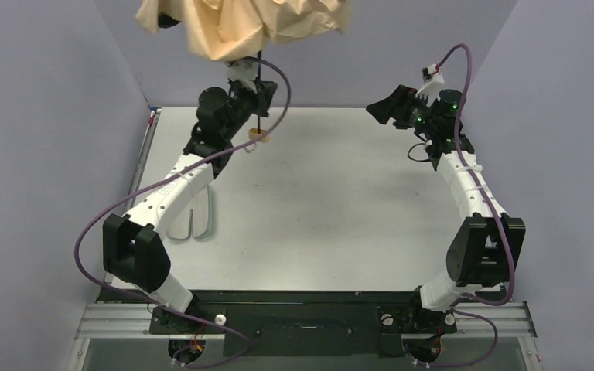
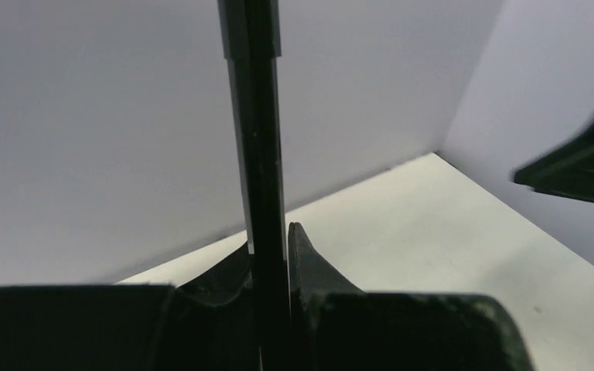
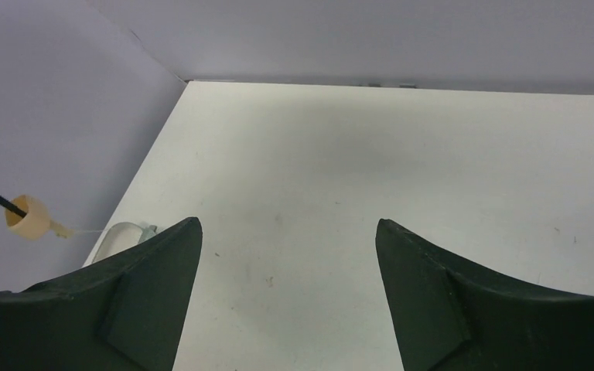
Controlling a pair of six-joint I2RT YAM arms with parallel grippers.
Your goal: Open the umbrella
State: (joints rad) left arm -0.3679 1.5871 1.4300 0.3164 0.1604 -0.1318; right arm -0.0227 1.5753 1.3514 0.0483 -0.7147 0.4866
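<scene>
Top view: tan fabric folding umbrella (image 1: 240, 27) is held aloft in the upper left of the frame. Its canopy (image 1: 294, 19) is loosely bunched and crumpled, cut off by the top edge. A thin black shaft (image 1: 259, 93) drops straight down from the fabric to a small tan handle (image 1: 257, 134), which hangs clear of the white table (image 1: 332, 201). The left arm (image 1: 178, 185) reaches up from lower left, and its jaws are clamped on the shaft just under the canopy. Left wrist view confirms this: the shaft (image 2: 267, 193) runs upright between the two dark fingers (image 2: 309, 259), pinched narrow with no gap showing, and it steps to a thicker section near the top of the frame. The right arm (image 1: 472, 182) is raised at upper right, well apart from the umbrella, jaws spread wide and holding nothing. Right wrist view shows bare table between the jaws. The handle (image 3: 27, 218) shows at the far left edge of that view, with a thin pale strand trailing from it. A pale grey-green soft sleeve (image 1: 197, 216) lies flat on the table at centre left, partly under the left arm.
</scene>
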